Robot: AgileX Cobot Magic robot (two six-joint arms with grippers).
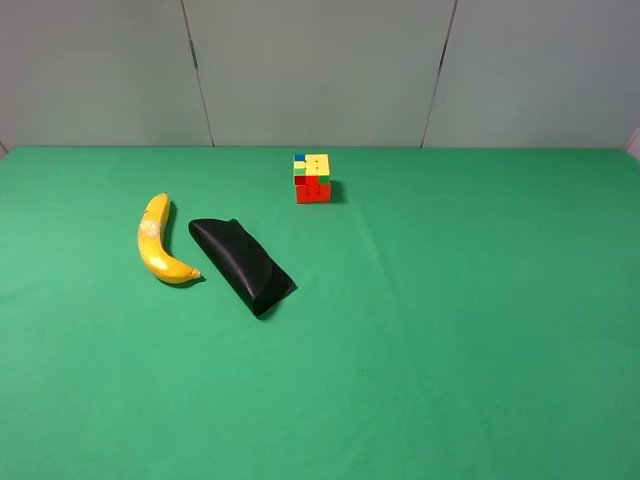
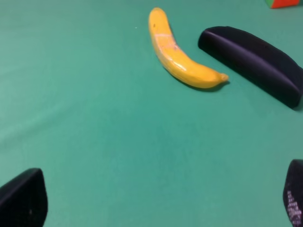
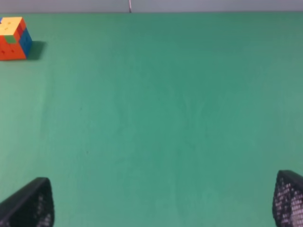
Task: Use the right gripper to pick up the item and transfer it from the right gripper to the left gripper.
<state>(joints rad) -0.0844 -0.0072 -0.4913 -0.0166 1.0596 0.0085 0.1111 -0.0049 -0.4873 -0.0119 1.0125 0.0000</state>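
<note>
A curved yellow banana (image 1: 158, 243) lies on the green table at the left, its dark tip pointing toward the black case. It also shows in the left wrist view (image 2: 178, 56). Neither arm appears in the exterior high view. My left gripper (image 2: 161, 201) is open and empty, well short of the banana, with only its fingertips (image 2: 23, 201) showing at the frame corners. My right gripper (image 3: 163, 201) is open and empty over bare cloth, its fingertips (image 3: 31, 205) wide apart. The banana is out of the right wrist view.
A black pouch-like case (image 1: 243, 265) lies just right of the banana, also in the left wrist view (image 2: 253, 59). A multicoloured puzzle cube (image 1: 312, 177) stands further back at centre, also in the right wrist view (image 3: 14, 38). A grey wall bounds the table's far edge.
</note>
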